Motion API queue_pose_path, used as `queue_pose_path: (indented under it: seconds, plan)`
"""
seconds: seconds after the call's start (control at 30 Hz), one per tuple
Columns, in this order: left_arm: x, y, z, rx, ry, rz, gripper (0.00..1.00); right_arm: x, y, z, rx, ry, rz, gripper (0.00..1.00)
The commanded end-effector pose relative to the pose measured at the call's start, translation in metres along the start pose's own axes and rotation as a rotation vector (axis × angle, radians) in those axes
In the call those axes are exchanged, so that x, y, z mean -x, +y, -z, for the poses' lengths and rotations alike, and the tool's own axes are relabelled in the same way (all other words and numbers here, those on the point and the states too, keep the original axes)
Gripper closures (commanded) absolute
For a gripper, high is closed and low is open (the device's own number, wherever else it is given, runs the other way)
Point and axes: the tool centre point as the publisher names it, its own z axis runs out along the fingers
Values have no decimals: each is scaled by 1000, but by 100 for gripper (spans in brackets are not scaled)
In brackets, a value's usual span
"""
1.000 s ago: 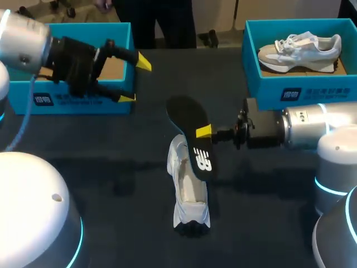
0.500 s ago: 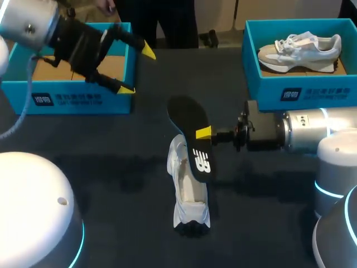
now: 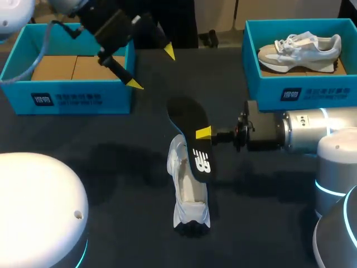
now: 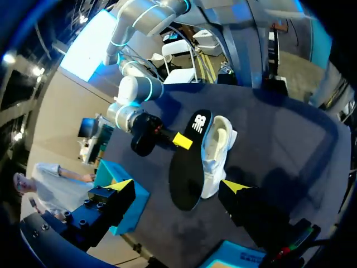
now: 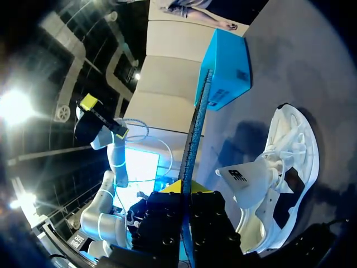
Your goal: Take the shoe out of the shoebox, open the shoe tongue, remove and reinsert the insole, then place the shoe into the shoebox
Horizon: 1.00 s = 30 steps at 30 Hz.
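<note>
A white shoe [image 3: 187, 190] lies on the dark table with its toe toward the far edge. Just above its opening hangs the black insole [image 3: 192, 131], tilted, with my right gripper [image 3: 204, 133] shut on its edge. From the right wrist, the insole [image 5: 194, 134] shows edge-on between the fingers and the shoe [image 5: 281, 167] lies beside it. My left gripper [image 3: 152, 68] hangs open and empty above the near right corner of the left shoebox [image 3: 67, 97]. Ahead of my left gripper [image 4: 178, 185] I see the insole [image 4: 187, 167] and shoe [image 4: 218, 148].
At the back right, a second blue shoebox [image 3: 295, 89] holds another pale shoe [image 3: 301, 50]. The left shoebox has brown cardboard [image 3: 72, 67] inside. Dark bare table surrounds the white shoe.
My left arm has swung up and to the right, from over the left box's front to above its right corner, still open. The right arm, insole and shoe have not moved.
</note>
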Motion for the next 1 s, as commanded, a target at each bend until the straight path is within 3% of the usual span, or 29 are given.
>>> queue_pose_path:
  seconds: [0.03,0.37,0.77,0.87,1.0]
  plan:
    - [9,2,-9,-29,287,14,0,0,-1,-2,2,-2,1,100]
    - [16,-5,-23,7,409,5,0,0,-1,-2,2,-2,1,100]
    - [29,-11,-46,22,462,-10,0,0,-1,-2,2,-2,1,100]
    - [32,-11,-53,32,461,-22,0,0,-1,-2,2,-2,1,100]
    - [38,-10,-58,27,360,-40,0,0,-1,-2,2,-2,1,100]
